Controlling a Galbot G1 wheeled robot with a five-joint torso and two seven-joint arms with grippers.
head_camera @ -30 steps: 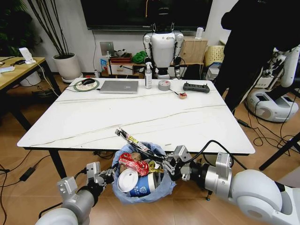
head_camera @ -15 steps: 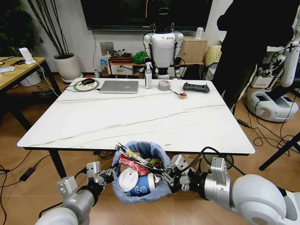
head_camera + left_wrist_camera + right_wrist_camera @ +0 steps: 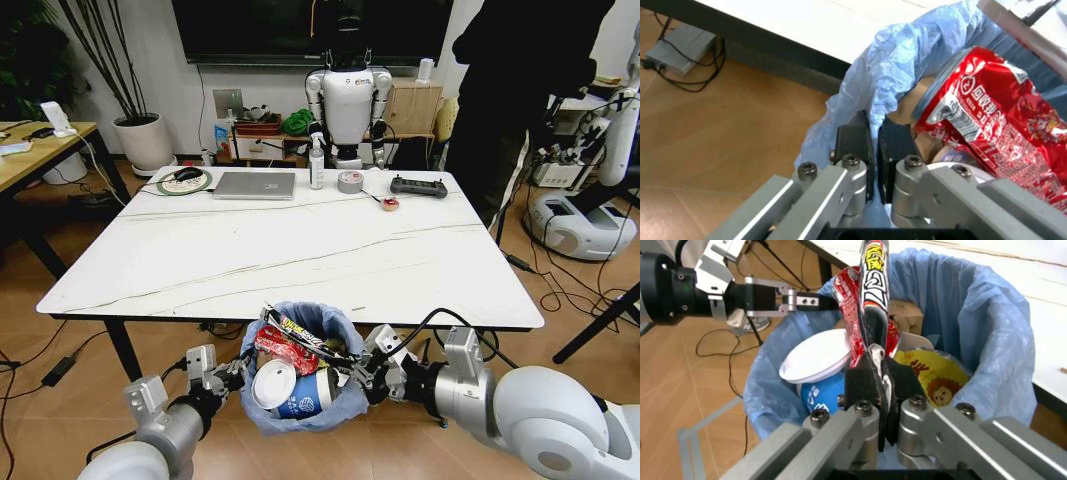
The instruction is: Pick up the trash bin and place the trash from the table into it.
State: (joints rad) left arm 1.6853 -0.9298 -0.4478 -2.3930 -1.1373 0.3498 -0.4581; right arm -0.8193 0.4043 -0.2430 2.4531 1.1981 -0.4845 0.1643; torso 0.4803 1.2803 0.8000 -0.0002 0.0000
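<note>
Lowered since the earlier frame, right gripper [image 3: 881,382] clamping long snack wrapper [image 3: 872,300] inside trash bin [image 3: 300,390], left gripper [image 3: 873,150] pinching bin's blue bag rim [image 3: 893,70].

My view down on the table [image 3: 250,250], white marble-look top with thin grey veins, along its far edge a round green-rimmed mouse pad [image 3: 183,181], silver laptop [image 3: 255,185], spray bottle [image 3: 317,162], grey tape roll [image 3: 350,181], black remote [image 3: 418,186], small red item [image 3: 389,203]
</note>
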